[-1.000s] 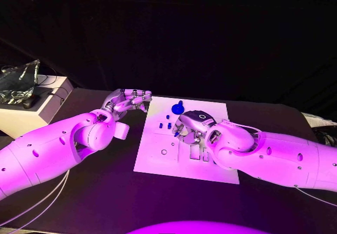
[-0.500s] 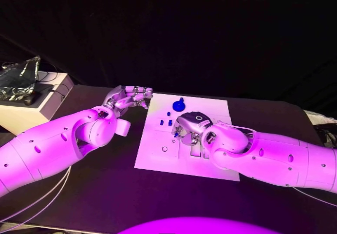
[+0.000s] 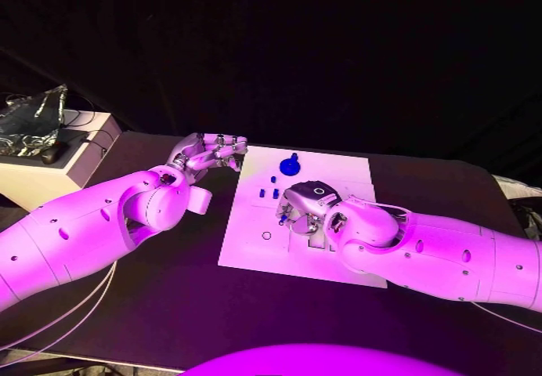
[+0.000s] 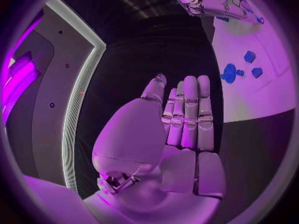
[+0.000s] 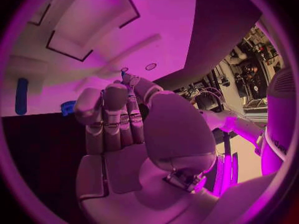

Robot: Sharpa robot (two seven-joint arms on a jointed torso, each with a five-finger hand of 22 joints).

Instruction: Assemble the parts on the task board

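White flat task board [image 3: 254, 243]: your right hand [image 3: 305, 205], fingers curled, contents unclear, has drifted toward its middle; left hand [image 3: 209, 153] stays empty, fingers together.

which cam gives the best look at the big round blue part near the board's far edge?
Head view: the round blue part sits unobstructed on the task board, far end. The left wrist view shows it slightly larger and well inside the circle's rim. In the right wrist view I can't identify it with confidence.

- board [image 3: 248, 235]: white
- parts [image 3: 289, 166]: blue
- table [image 3: 147, 305]: black
- arms [image 3: 79, 235]: white
- hands [image 3: 209, 153]: silver
- box [image 3: 79, 160]: pale
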